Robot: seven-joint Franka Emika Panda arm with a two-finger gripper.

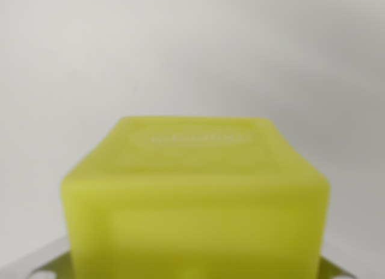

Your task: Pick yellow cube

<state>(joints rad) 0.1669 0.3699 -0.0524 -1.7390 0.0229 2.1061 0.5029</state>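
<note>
Yellow cube [195, 201] fills frame at 6 o'clock, blurred, very close; metal tips at both lower corners; end effector state cannot be told; risk: slip if grip is off-centre.

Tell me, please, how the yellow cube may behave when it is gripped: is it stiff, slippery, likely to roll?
The yellow cube looks like solid moulded plastic with clean edges, so it is probably stiff. Its flat faces suggest it should not roll. The surface seems smooth and slightly glossy, so it might slip a little under a weak grip. The view is blurred, so weight is hard to judge.
</note>
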